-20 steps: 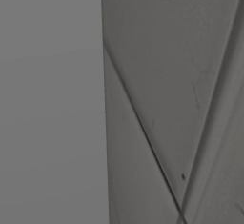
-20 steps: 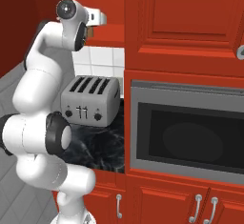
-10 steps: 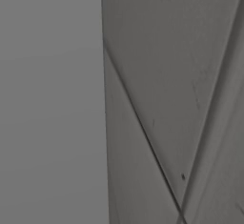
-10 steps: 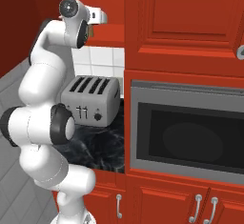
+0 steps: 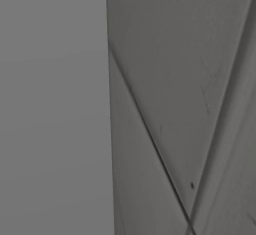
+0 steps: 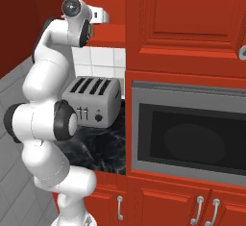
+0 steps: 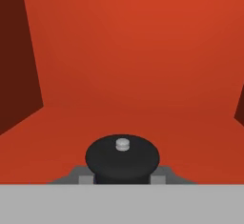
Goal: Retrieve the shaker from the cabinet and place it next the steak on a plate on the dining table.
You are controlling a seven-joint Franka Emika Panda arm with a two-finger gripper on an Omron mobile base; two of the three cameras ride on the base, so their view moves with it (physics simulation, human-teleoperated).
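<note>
Pincer closed on shaker inside red cabinet, dark cap up. Arm reaches high, above toaster on black worktop, left of microwave.

We are noting a black domed cap with a pale grey knob on the shaker, against the cabinet's plain orange-red inside. We are seeing a silver toaster with dark slots, a black white-veined counter, white wall tiles and a grey oven with dark glass.
</note>
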